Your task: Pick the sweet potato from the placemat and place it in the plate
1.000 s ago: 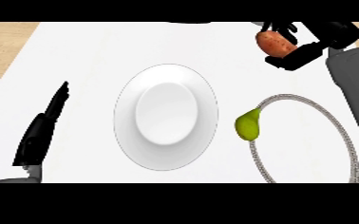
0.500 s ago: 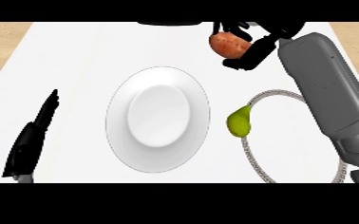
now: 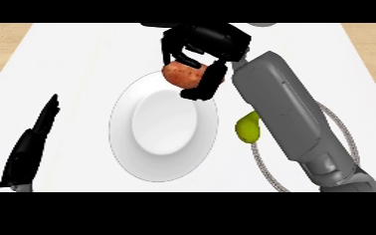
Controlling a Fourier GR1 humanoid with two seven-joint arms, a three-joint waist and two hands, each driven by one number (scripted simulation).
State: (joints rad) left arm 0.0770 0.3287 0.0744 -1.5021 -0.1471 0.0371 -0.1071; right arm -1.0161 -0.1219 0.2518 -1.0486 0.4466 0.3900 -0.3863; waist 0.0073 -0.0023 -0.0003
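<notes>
An orange-brown sweet potato [image 3: 183, 73] hangs over the far right rim of the white plate [image 3: 147, 144], held by my right hand [image 3: 209, 45], whose fingers and thumb are curled round it. The grey right forearm [image 3: 294, 124] runs from the lower right up to that hand. The plate lies in the middle of the white counter with nothing on it. A round placemat [image 3: 339, 129] with a grey rope edge lies at the right, mostly hidden under the forearm. My left hand [image 3: 29, 147] rests at the left edge, fingers straight and pointing up.
A yellow-green pear [image 3: 247, 128] lies on the placemat's left side, just right of the plate and against the forearm. A strip of wooden surface [image 3: 15, 35] shows at the far left and right corners beyond the white counter.
My right hand has carried the sweet potato leftward and nearer, from beyond the plate's far right to above its rim. The view has shifted a little; the left hand stays still.
</notes>
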